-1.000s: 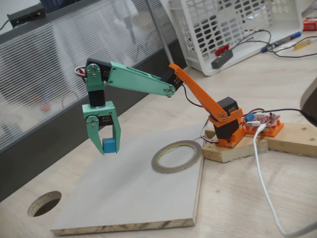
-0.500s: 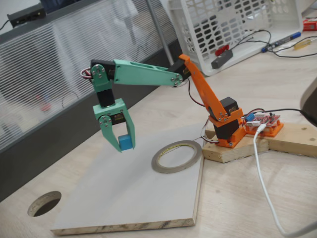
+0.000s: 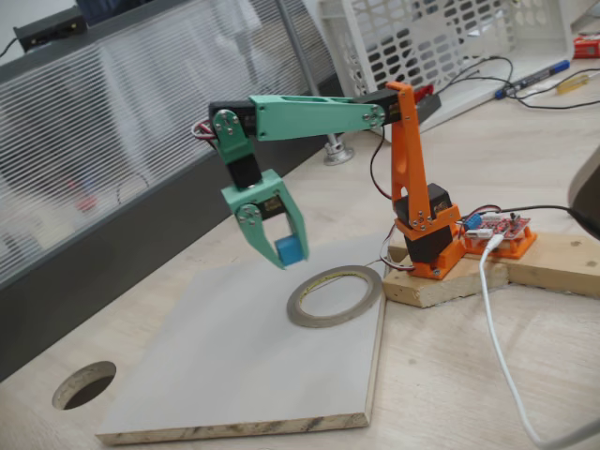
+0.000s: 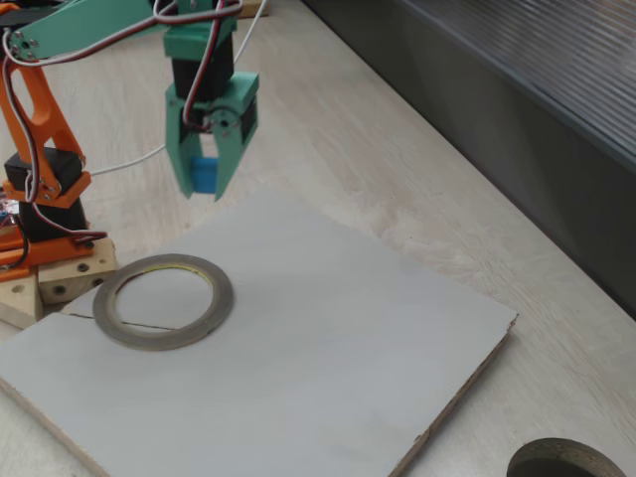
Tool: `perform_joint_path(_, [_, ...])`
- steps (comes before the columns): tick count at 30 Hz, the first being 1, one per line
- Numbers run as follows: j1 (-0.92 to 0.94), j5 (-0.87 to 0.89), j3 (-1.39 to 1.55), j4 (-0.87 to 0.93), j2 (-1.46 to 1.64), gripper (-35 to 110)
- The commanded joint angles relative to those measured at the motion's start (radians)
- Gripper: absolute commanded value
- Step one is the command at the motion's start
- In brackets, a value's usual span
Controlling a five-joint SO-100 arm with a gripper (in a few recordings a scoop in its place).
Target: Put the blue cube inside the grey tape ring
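Cut off/hidden first: in a fixed view the arm's base and upper link run off the left and top edges, and the round hole in the table is clipped at the bottom edge. Cube's side faces are covered by the fingers in both fixed views; just a front face and bottom edge show. White basket at the back is cropped at the top. Far side of the tape ring sits close under the arm's base block, not hidden.

Arm pose: orange lower link stands nearly upright from the base on its wooden block; green forearm runs about level out to the left in that view, wrist bent so the gripper points straight down. Gripper is narrow, clamped on the blue cube, which sits low betw. the fingertips.

Cube is in the air, off the board. Ring lies flat on the grey board near its corner by the base. In one fixed view the cube hangs above the board just left of the ring; in the other it's up beyond the ring's far side. Not over the opening as far as either view shows.
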Motion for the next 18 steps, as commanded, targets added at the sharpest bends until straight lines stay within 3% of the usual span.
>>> perform_joint_path(1, [-0.011, 0.021, 0.181, -0.163, 0.110, 3])
perform_joint_path(9, [0.009, 0.021, 0.532, -0.339, 0.288, 3])
perform_joint_path(18, [0.291, 0.011, 0.698, -0.341, 0.451, 3])
